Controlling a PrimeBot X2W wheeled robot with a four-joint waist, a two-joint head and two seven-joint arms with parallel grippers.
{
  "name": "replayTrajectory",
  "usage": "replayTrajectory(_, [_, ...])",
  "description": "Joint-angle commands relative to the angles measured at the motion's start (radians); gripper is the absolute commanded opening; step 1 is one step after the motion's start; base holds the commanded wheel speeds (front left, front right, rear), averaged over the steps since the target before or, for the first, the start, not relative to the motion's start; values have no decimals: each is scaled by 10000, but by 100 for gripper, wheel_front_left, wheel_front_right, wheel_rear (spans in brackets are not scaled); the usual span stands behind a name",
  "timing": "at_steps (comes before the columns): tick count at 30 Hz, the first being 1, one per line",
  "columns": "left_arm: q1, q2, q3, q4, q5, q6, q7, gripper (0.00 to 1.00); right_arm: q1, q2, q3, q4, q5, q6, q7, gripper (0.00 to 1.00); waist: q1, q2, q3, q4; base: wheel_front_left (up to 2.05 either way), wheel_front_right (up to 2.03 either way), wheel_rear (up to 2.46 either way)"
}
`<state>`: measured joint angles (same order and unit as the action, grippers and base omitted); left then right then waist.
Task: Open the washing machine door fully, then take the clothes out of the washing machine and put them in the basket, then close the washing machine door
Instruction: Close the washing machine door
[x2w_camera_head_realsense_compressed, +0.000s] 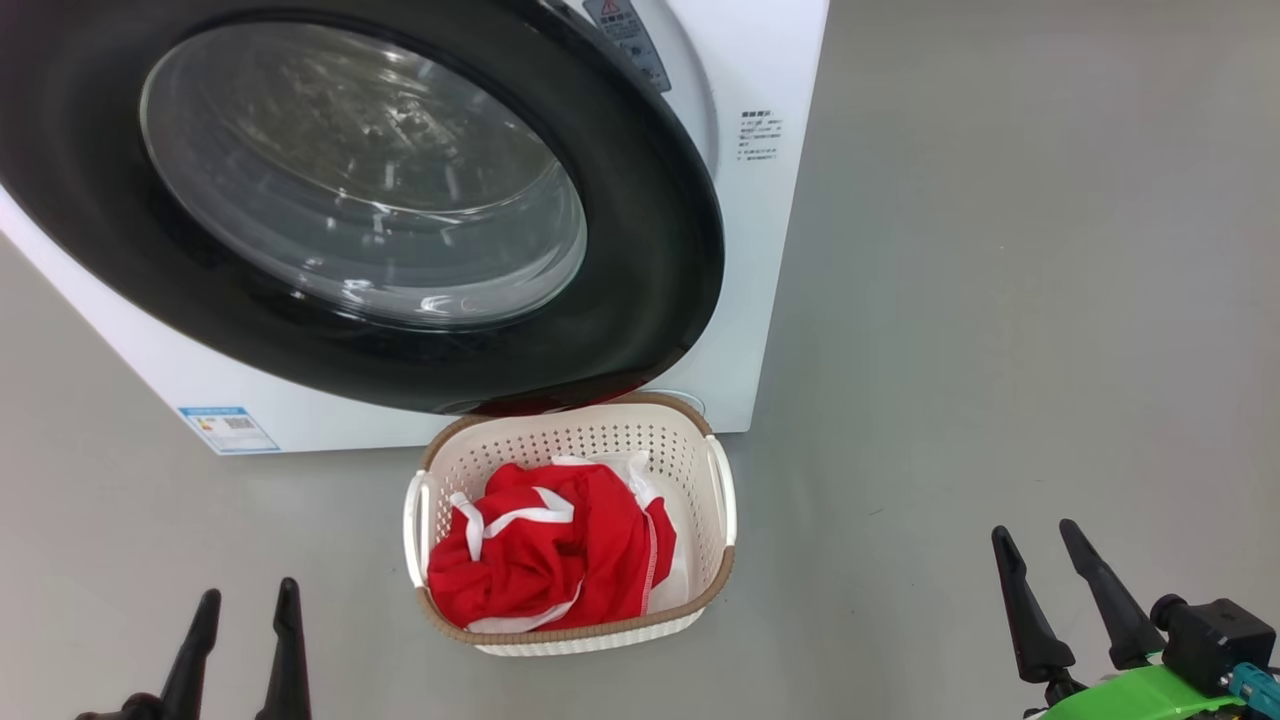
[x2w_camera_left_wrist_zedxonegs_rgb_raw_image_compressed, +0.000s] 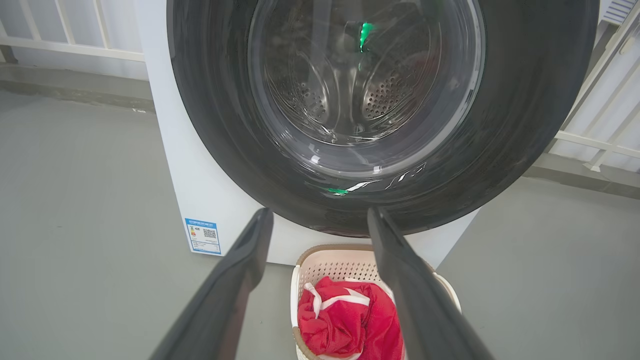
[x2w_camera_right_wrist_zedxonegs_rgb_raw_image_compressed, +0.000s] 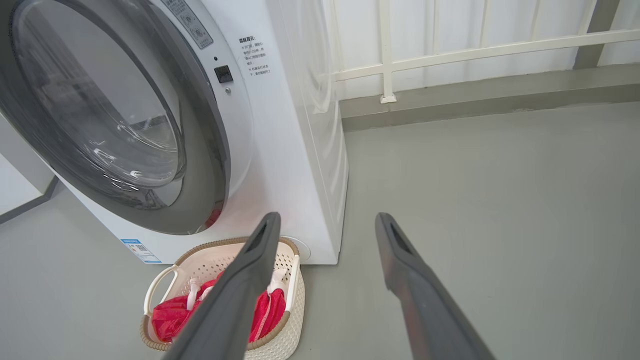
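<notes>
The washing machine (x2w_camera_head_realsense_compressed: 770, 250) stands white on the grey floor. Its door (x2w_camera_head_realsense_compressed: 650, 250), a black frame around bulging glass, is swung across the opening. In the right wrist view the door (x2w_camera_right_wrist_zedxonegs_rgb_raw_image_compressed: 200, 150) looks slightly ajar, with a small latch hole showing beside its rim. The basket (x2w_camera_head_realsense_compressed: 690, 460) sits on the floor just below the door, and the red clothes (x2w_camera_head_realsense_compressed: 550, 550) lie inside it. My left gripper (x2w_camera_head_realsense_compressed: 250, 590) hangs open at the lower left, short of the basket. My right gripper (x2w_camera_head_realsense_compressed: 1034, 528) is open at the lower right, holding nothing.
A white railing (x2w_camera_right_wrist_zedxonegs_rgb_raw_image_compressed: 450, 50) runs along the wall behind the machine, above a low grey kerb. Bare grey floor (x2w_camera_head_realsense_compressed: 1000, 300) stretches to the right of the machine and basket. A blue label (x2w_camera_head_realsense_compressed: 228, 428) is stuck low on the machine's front.
</notes>
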<state>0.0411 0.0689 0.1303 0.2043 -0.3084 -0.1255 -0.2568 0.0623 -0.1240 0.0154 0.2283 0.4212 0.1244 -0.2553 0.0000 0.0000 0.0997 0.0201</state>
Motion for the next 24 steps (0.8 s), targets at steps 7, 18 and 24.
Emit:
replayTrajectory(7, [-429, -95, -65, -236, 117, -52, -49, 100, -689, -232, 661, -291, 125, 63, -65, 0, 0, 0, 143, 406, 0, 0, 0])
replayTrajectory(18, [-738, -180, -639, -164, -103, -52, -49, 100, -2267, -340, 1497, -77, 287, 63, -65, 0, 0, 0, 469, 1264, 0, 0, 0])
replayTrajectory(24, [-992, -184, -835, -180, -431, -52, -49, 100, -3360, -417, 1924, 187, 324, 63, -65, 0, 0, 0, 807, 1784, 0, 0, 0])
